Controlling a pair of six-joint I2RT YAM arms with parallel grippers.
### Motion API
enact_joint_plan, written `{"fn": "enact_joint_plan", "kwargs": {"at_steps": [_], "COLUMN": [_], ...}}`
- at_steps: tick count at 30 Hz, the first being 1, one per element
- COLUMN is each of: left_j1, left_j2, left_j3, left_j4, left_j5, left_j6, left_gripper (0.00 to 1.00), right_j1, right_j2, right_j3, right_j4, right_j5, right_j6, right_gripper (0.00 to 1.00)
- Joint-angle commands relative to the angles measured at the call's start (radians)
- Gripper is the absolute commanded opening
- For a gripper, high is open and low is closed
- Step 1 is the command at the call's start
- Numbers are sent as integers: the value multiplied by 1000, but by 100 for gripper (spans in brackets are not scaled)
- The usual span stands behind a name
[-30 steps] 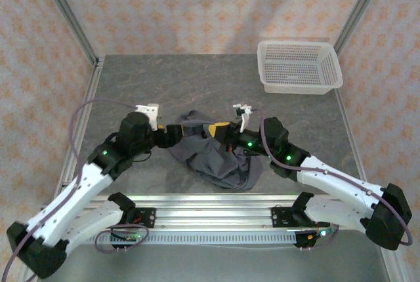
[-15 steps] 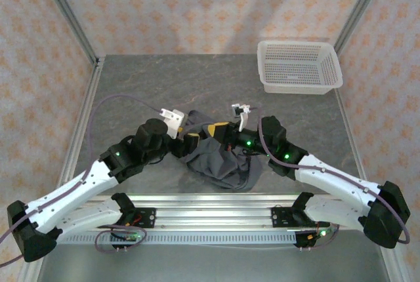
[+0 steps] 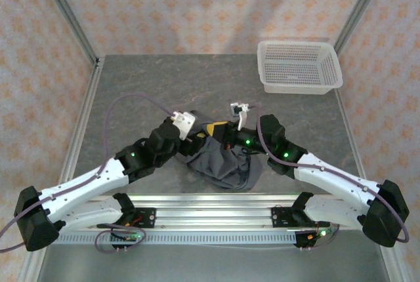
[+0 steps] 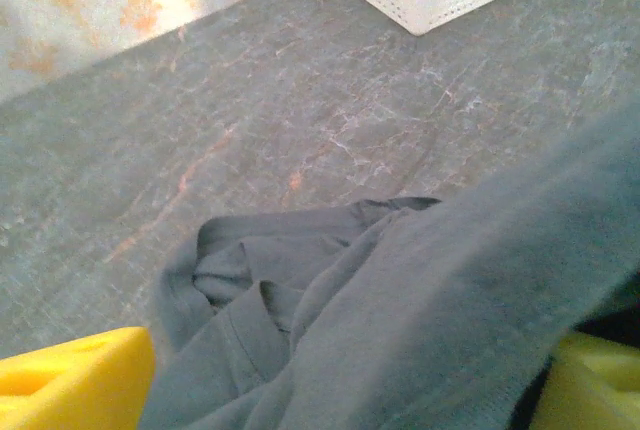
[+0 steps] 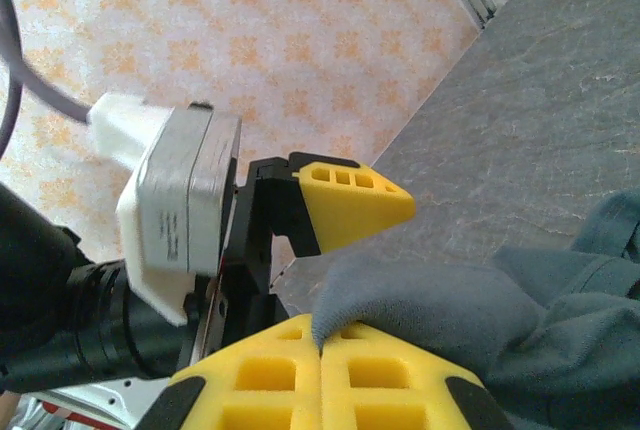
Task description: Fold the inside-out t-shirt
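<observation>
t-shirt [image 5: 470,300] tight in right gripper [image 5: 320,338], plain from its wrist, overhead murky; left gripper [image 4: 330,380] wide apart, seemingly astride it

Bright, soft shadows, blurry close foreground

label [image 5: 168,222] on grey box [image 5: 195,160] — print blurred, unreadable
</observation>
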Motion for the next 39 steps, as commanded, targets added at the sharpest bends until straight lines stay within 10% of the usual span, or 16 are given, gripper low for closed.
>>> {"fn": "enact_joint_plan", "kwargs": {"at_steps": [1, 6, 17, 22, 28, 39], "left_j1": [-18, -21, -20, 9, 102, 132], "left_j2": [5, 24, -43, -86, 13, 157], "left_j3": [-23, 8, 80, 203, 389, 533], "left_j4": [110, 117, 3, -142, -330, -469], "left_j5": [-141, -265, -246, -58, 267, 346], "left_j6": [142, 166, 52, -63, -195, -312], "left_gripper": [89, 74, 0, 0, 0, 0], "right_j1": [-4, -5, -9, -16, -5, 276], "right_j2": [2, 1, 8, -1, -69, -115], "right_j3": [47, 63, 51, 0, -80, 85], "right_j4": [-5, -43, -113, -171, -227, -256], "right_j5": [-18, -12, 29, 102, 237, 526], "right_j6": [-12, -32, -64, -135, -230, -489], "right_gripper": [0, 0, 0, 2, 30, 47]}}
